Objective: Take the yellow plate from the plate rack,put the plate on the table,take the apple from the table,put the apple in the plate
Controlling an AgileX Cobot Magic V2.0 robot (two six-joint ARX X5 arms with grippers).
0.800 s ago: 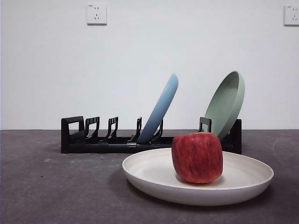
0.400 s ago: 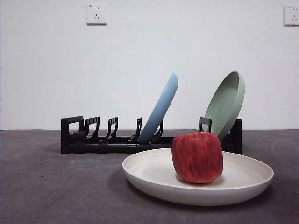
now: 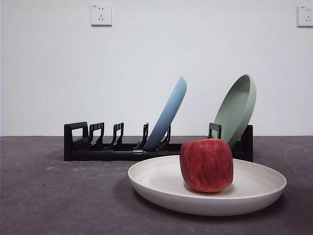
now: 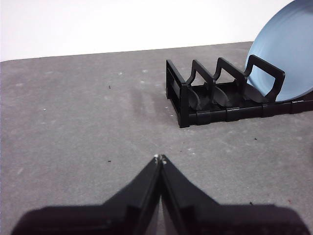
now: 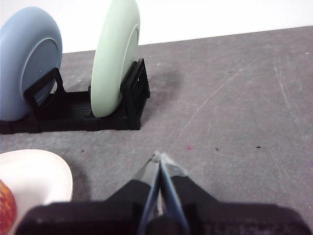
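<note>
The cream yellow plate (image 3: 254,188) lies flat on the dark grey table (image 3: 58,196) in front of the black plate rack (image 3: 98,147). The red apple (image 3: 206,165) stands in the plate, at about its middle. In the right wrist view the plate's rim (image 5: 44,176) and a sliver of the apple (image 5: 6,208) show at the edge. My left gripper (image 4: 160,158) is shut and empty over bare table, short of the rack's handle end (image 4: 178,100). My right gripper (image 5: 159,157) is shut and empty, beside the plate. Neither gripper shows in the front view.
A light blue plate (image 3: 168,113) and a pale green plate (image 3: 237,108) lean in the rack's slots; they also show in the right wrist view (image 5: 29,58) (image 5: 115,56). A white wall with two sockets (image 3: 101,14) stands behind the table.
</note>
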